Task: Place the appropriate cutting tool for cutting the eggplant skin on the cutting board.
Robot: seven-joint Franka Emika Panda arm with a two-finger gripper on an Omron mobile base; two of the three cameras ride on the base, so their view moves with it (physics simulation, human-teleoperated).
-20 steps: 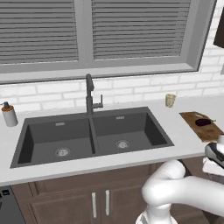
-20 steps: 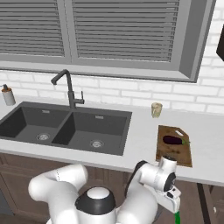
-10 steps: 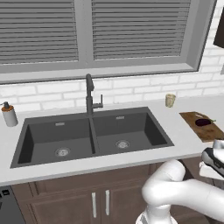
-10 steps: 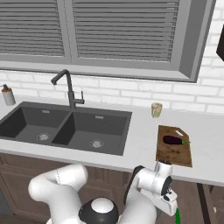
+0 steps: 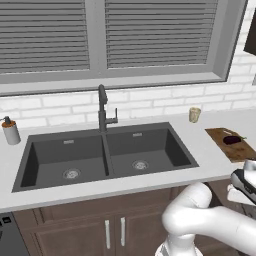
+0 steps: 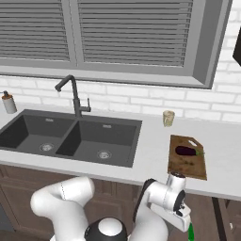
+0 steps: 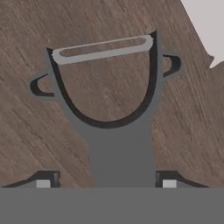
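Observation:
A grey Y-shaped peeler (image 7: 121,148) lies flat on a dark brown wooden surface, blade end away from me. My gripper (image 7: 105,181) is straight over its handle. The two fingertips (image 7: 42,180) stand either side of the handle with a gap on each side, so the gripper is open and grips nothing. In the right base view my gripper (image 6: 186,225) hangs low in front of the counter edge, below the cutting board (image 6: 186,165). The small dark eggplant (image 6: 186,150) lies on the board's far half. The left base view shows the cutting board (image 5: 235,151) with the eggplant (image 5: 231,140) at far right.
A double black sink (image 6: 70,136) with a dark faucet (image 6: 73,94) takes the counter's left and middle. A small beige cup (image 6: 168,117) stands behind the board, and a soap bottle (image 5: 10,131) stands at far left. Something green (image 6: 190,231) shows beside my gripper.
My hand has sunk lower in front of the counter, below the board's near edge. The eggplant and board have not moved.

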